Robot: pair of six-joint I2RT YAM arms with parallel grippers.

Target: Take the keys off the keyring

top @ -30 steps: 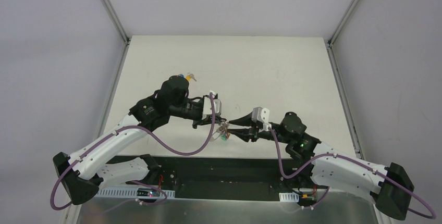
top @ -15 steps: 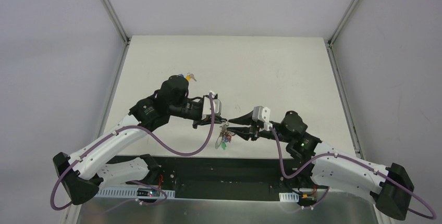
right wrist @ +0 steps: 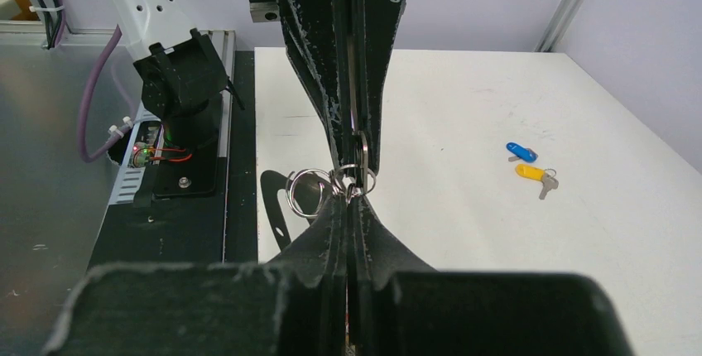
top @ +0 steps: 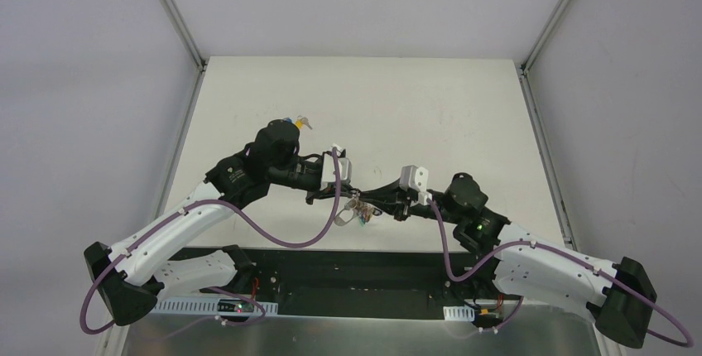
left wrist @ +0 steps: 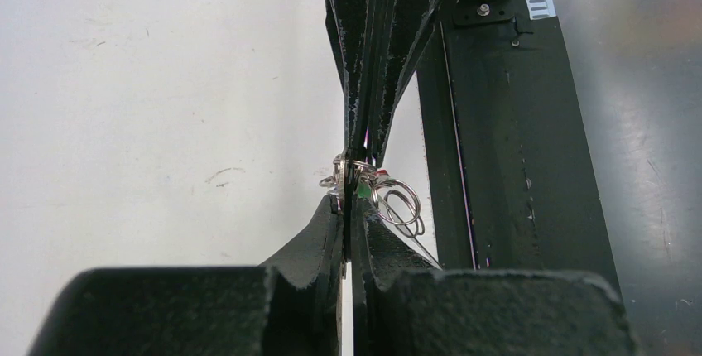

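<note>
Both pinched shut on keyring (left wrist: 401, 204), centre frame: left gripper (left wrist: 348, 204), right gripper (right wrist: 352, 199). Ring thin, likely springy, slippery; keys (left wrist: 364, 192) light — grip plastic heads.

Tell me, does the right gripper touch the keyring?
Touching. In the right wrist view the right gripper is shut on the keyring, with no gap between them.

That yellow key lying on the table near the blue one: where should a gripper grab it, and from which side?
By its plastic head, straight down from above. The yellow key lies flat on the table, and its head looks broader than the thin metal blade, so it is likely easier to pinch. The blue key lies close beside it, so come in clear of that.
</note>
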